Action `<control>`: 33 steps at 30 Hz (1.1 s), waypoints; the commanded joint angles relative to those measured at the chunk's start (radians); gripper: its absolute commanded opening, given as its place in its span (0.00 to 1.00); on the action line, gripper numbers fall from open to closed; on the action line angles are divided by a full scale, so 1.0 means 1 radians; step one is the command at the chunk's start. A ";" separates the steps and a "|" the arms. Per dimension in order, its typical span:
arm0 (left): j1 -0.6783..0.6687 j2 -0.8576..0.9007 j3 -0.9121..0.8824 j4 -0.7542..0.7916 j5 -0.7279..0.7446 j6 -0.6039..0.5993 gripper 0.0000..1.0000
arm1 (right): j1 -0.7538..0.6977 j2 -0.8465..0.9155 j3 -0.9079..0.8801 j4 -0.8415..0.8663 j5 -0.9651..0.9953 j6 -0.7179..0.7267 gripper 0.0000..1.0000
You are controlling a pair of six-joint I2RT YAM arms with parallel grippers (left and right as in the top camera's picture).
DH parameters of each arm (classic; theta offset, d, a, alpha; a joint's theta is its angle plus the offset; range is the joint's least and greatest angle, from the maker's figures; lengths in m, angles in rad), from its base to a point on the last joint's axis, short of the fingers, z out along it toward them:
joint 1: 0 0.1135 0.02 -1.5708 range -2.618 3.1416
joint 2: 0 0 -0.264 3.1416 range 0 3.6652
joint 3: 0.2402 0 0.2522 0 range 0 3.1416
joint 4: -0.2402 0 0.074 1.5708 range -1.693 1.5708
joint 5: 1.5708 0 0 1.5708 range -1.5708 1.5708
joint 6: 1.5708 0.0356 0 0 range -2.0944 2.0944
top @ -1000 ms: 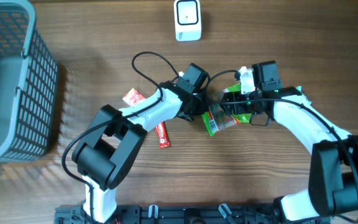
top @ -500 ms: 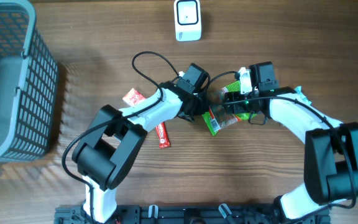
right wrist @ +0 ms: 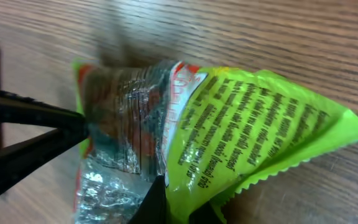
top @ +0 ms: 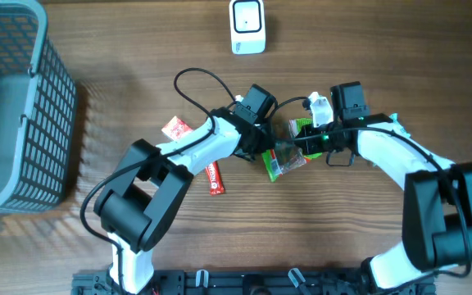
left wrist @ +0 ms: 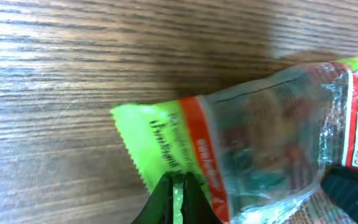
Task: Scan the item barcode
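The item is a green and clear snack packet lying on the wooden table between my two arms. From the left, my left gripper is shut on the packet's green serrated end, its fingertips pinching that edge. My right gripper comes in from the right and is shut on the packet's other green end. The clear middle of the packet shows the contents. I cannot make out a barcode. The white scanner stands at the table's back edge, well apart from the packet.
A grey mesh basket fills the left side. Two red packets lie by the left arm, one behind it and one in front. A black cable loops behind the left wrist.
My right gripper has closed onto the packet's green end. The left gripper has tightened on its edge. The packet has shifted slightly left and down.
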 commanded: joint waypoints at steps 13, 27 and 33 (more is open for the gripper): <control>0.414 -0.633 0.001 -0.277 -0.003 0.082 0.17 | 0.008 -0.124 0.010 -0.082 -0.173 -0.077 0.04; 0.787 -0.641 0.001 -0.325 -0.036 0.084 1.00 | 0.011 -0.249 0.326 -0.406 -0.148 -0.155 0.04; 0.787 -0.641 0.001 -0.341 -0.036 0.084 1.00 | 0.072 -0.247 0.488 -0.451 -0.008 -0.099 0.04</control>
